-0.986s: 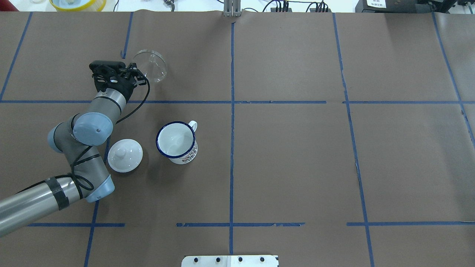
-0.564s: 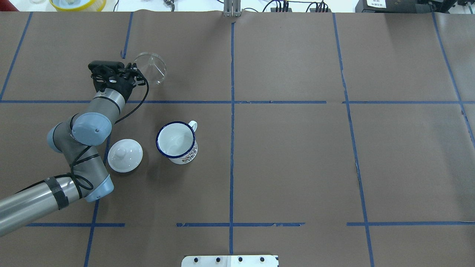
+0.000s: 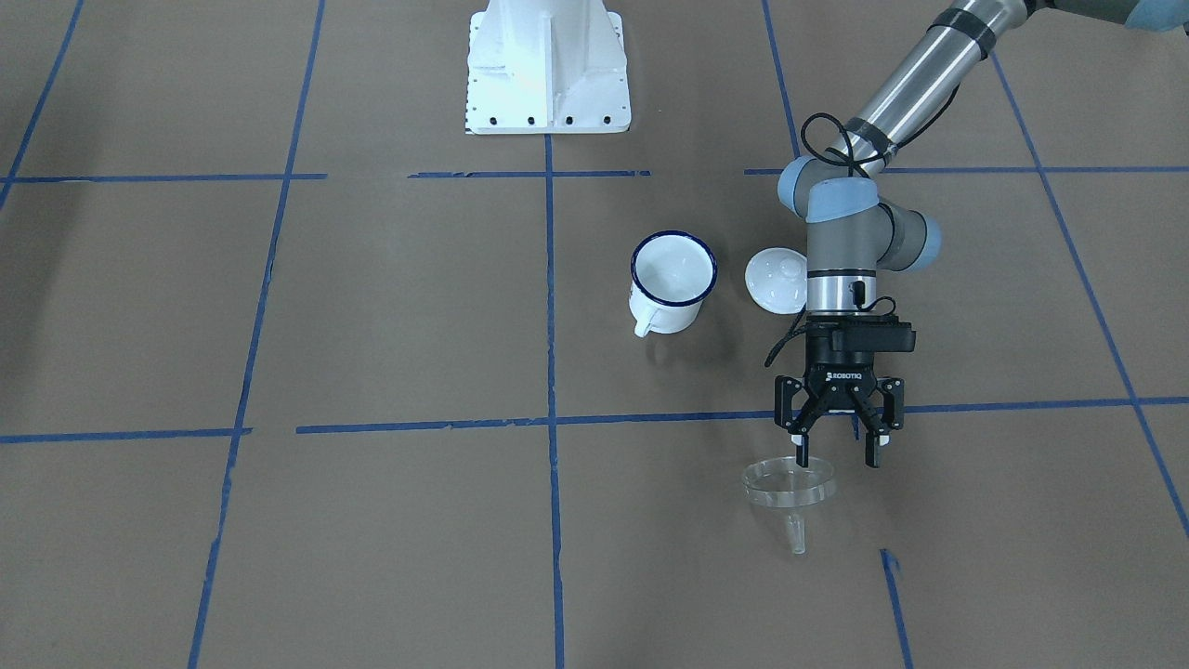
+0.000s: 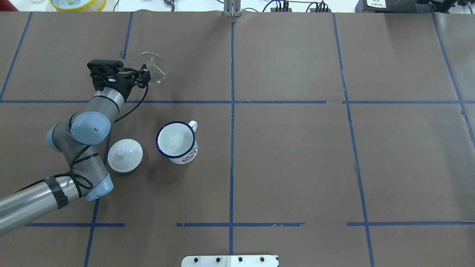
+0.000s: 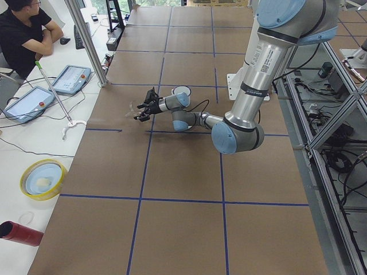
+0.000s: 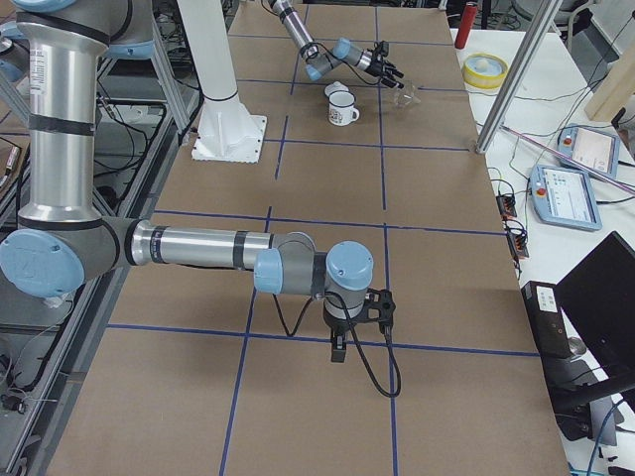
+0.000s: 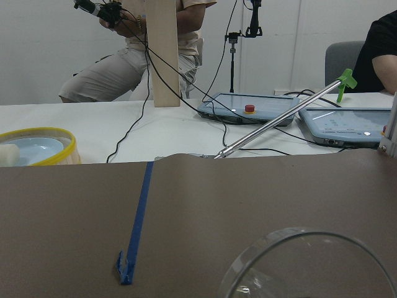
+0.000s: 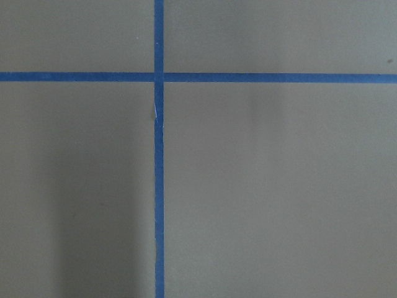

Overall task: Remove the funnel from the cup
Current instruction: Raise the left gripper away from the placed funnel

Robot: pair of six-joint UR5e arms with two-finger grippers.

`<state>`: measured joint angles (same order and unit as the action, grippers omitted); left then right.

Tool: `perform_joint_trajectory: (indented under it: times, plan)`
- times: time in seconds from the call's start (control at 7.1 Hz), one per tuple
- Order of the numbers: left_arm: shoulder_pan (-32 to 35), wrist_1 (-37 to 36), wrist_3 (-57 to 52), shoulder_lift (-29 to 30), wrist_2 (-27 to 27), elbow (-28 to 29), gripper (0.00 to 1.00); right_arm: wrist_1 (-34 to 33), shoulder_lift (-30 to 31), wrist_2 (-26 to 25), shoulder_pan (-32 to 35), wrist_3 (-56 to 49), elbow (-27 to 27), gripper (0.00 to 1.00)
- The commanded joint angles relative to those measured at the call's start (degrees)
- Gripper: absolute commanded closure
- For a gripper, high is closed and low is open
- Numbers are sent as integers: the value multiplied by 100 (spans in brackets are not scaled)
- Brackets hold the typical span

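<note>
One funnel is seen just beside the open left end effector (the cup well apart).

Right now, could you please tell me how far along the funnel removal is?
Done: the cup stands empty, and the funnel lies on the table, well apart from it. In hand: the left gripper hangs open at the funnel's rim, gripping nothing. Left: probably only drawing that arm clear.
</note>
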<state>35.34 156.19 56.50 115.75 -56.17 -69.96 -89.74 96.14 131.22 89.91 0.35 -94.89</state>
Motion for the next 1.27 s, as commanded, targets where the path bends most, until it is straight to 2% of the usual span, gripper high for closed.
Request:
perform_joint_trajectory:
  times: [0.0, 0.14, 0.56, 0.85, 1.13]
  plan:
    - [34, 444, -671, -17, -147, -149, 0, 0, 1, 0, 0, 0, -3, 0]
    - [95, 517, -832, -79, -374, -393, 0, 0, 1, 0, 0, 0, 5, 0]
    - [140, 404, -851, -1314, -1331, -1771, 0, 0, 1, 0, 0, 0, -3, 0]
    - [498, -540, -843, -1773, -2296, -2711, 0, 0, 1, 0, 0, 0, -3, 0]
    - [728, -1358, -843, -2003, -3080, -3346, 0, 0, 1, 0, 0, 0, 5, 0]
